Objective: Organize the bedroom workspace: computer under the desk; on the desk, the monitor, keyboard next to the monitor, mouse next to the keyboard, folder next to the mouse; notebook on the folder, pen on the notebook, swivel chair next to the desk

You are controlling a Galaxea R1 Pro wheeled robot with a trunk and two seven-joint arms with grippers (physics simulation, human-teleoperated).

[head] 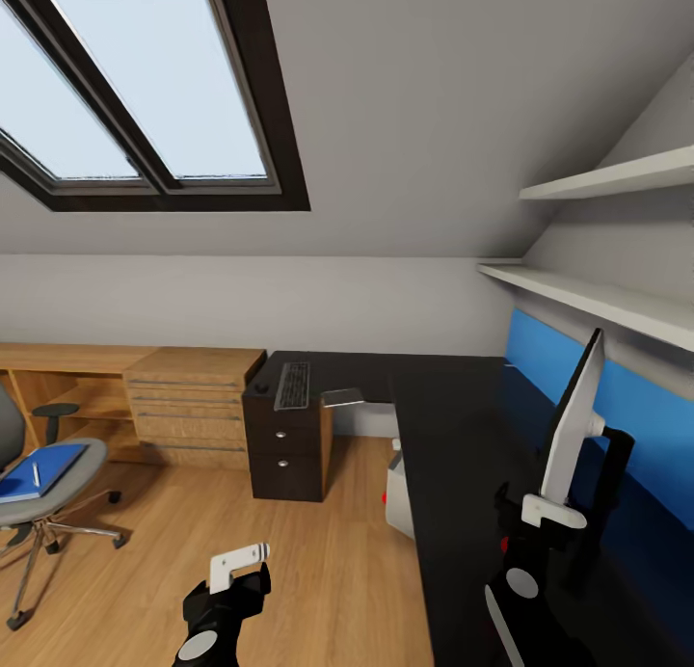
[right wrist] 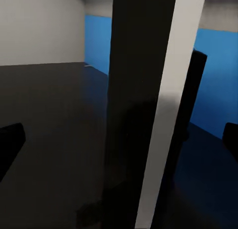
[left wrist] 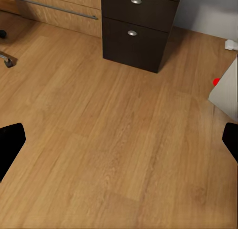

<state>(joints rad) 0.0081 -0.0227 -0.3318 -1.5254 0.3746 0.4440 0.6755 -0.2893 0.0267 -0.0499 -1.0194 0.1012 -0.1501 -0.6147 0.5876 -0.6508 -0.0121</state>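
The black L-shaped desk (head: 453, 426) carries the keyboard (head: 292, 385), with the small mouse (head: 258, 387) just left of it. The monitor (head: 573, 426) stands edge-on at the right. The pale computer (head: 398, 489) sits under the desk, and its corner (left wrist: 227, 92) shows a red light. On the swivel chair (head: 58, 489) at far left lies the blue folder (head: 39, 469) with the pen (head: 36, 473) on it. A flat grey item (head: 342, 397) lies by the keyboard; I cannot tell whether it is the notebook. My left gripper (head: 236, 575) (left wrist: 119, 144) hangs open over the floor. My right gripper (head: 525, 518) (right wrist: 119, 144) is open, close to the monitor (right wrist: 144, 105).
A light wood drawer unit (head: 188, 407) and low shelf stand between chair and desk. The desk's drawers (left wrist: 136, 25) have silver knobs. Two white shelves (head: 598, 296) and a blue panel (head: 655, 407) line the right wall. Open plank floor (head: 289, 571) lies in front.
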